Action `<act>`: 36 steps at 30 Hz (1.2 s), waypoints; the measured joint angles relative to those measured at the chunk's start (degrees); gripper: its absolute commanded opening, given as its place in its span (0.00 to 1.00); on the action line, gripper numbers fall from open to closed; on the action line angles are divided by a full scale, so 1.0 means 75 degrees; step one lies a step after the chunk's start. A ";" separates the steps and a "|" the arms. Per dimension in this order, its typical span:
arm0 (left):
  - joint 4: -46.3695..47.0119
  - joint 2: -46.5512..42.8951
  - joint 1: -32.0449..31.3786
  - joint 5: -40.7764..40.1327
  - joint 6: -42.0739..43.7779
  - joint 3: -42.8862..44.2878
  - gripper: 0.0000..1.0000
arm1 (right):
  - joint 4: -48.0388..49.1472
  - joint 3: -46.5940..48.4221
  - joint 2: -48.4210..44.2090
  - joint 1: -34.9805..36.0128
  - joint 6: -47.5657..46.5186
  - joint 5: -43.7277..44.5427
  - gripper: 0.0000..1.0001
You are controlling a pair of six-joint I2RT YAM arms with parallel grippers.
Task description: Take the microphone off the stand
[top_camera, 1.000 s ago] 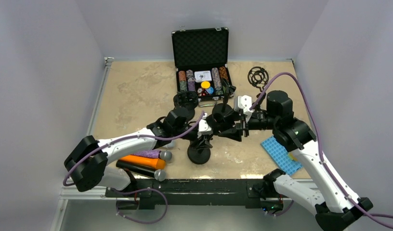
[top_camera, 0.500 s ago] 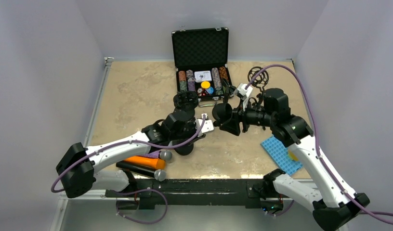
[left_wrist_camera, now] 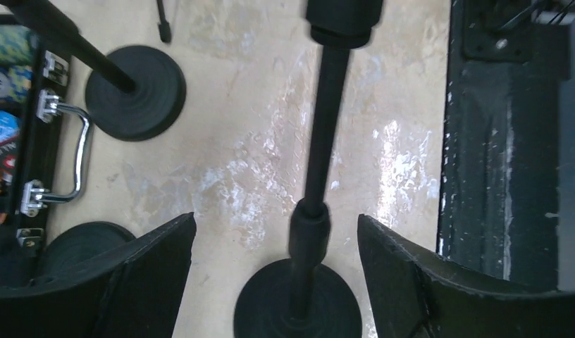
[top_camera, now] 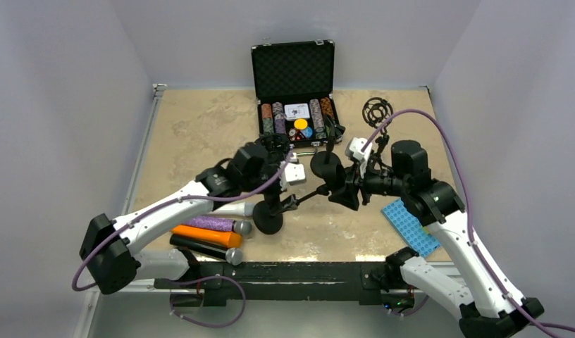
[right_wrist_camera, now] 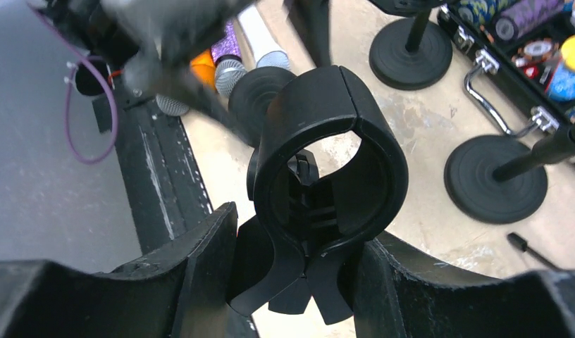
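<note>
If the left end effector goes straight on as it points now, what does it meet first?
Probably the black stand pole between its open fingers, then the table; depth is unclear.

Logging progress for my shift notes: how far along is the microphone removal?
Done, apparently: the clip is empty and microphones lie at the near edge. In hand: the right tool grips the clip; the left tool is open around the stand pole. Left: releasing the clip.

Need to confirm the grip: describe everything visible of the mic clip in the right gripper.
The mic clip is a black, plastic-looking ring, seamed on top and empty; the table shows through it. Its lower stem is pinched in the right gripper. It tops a tilted stand whose round base rests on the table.
</note>
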 measured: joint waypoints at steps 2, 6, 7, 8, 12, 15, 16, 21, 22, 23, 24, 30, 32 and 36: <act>-0.0329 -0.0259 0.0525 0.0813 0.0108 0.0259 0.86 | -0.0032 -0.0242 -0.0350 0.0017 -0.0595 -0.0198 0.00; -0.0443 -0.0726 0.0868 0.2084 0.0364 0.0137 0.80 | -0.0169 -0.0414 -0.0609 0.0038 -0.1792 -0.0603 0.00; -0.0440 -0.0734 0.0851 0.2407 0.0440 0.0058 0.79 | -0.0221 -0.0420 -0.0627 0.0041 -0.2087 -0.0705 0.00; -0.0420 -0.0664 0.0833 0.2678 0.0495 -0.0003 0.78 | -0.0262 -0.0425 -0.0635 0.0041 -0.2369 -0.0769 0.00; -0.0146 0.0184 0.0804 0.3171 0.0522 -0.0029 0.74 | -0.0443 -0.0428 -0.0702 0.0047 -0.3299 -0.0968 0.00; 0.0111 0.0708 0.0807 0.3162 0.0551 -0.0032 0.59 | -0.0545 -0.0431 -0.0778 0.0055 -0.3832 -0.0979 0.00; 0.0137 0.0810 0.0807 0.3159 0.0592 -0.0032 0.52 | -0.0560 -0.0431 -0.0790 0.0055 -0.3952 -0.0962 0.00; 0.0408 0.1040 0.0813 0.2891 0.0866 -0.0076 0.00 | -0.0600 -0.0434 -0.0880 0.0073 -0.3926 -0.0752 0.00; 0.0580 0.0997 0.0778 0.2795 0.0901 -0.0149 0.00 | -0.0554 -0.0431 -0.0868 0.0076 -0.3678 -0.0589 0.00; 0.0711 0.0930 0.0726 0.2655 0.0909 -0.0230 0.00 | -0.0551 -0.0420 -0.0833 0.0073 -0.3325 -0.0437 0.00; 0.0959 0.0807 0.0627 0.2416 0.0833 -0.0405 0.00 | -0.0606 -0.0350 -0.0749 0.0070 -0.2850 -0.0239 0.00; 0.2664 -0.0166 -0.0423 -0.0347 0.0017 -0.1673 0.00 | -0.1422 0.0659 0.0592 -0.0321 -0.0146 -0.0050 0.00; 0.2804 -0.0178 -0.0650 -0.1093 -0.0315 -0.1708 0.18 | -0.1457 0.0679 0.0842 -0.0717 0.0595 -0.0306 0.00; 0.2888 -0.0134 -0.0717 -0.1469 -0.0358 -0.1760 0.61 | -0.1501 0.0667 0.1113 -0.1090 0.1271 -0.0501 0.00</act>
